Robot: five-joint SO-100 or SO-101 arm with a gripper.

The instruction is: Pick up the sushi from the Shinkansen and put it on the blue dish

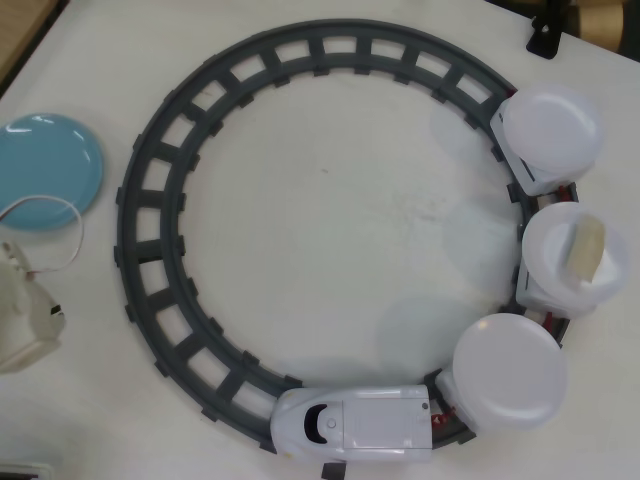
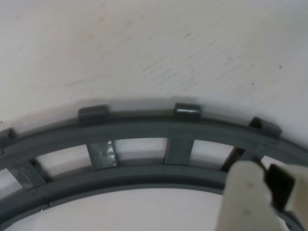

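Observation:
In the overhead view the white Shinkansen (image 1: 352,424) stands on the grey track at the bottom, nose to the left. Three cars with round white plates curve up the right side behind it. The pale beige sushi (image 1: 586,249) lies on the middle plate (image 1: 560,262). The light blue dish (image 1: 45,170) sits on the table at the far left, outside the track. A cream part of my arm (image 1: 22,315) shows at the left edge, below the dish. In the wrist view my gripper (image 2: 266,179) is at the bottom right, its tips together and empty, above a curved stretch of track (image 2: 144,127).
The grey circular track (image 1: 150,240) fills most of the white table. A white wire (image 1: 60,225) loops from the arm over the blue dish's lower edge. A dark object (image 1: 545,35) and a brass-coloured one stand at the top right corner.

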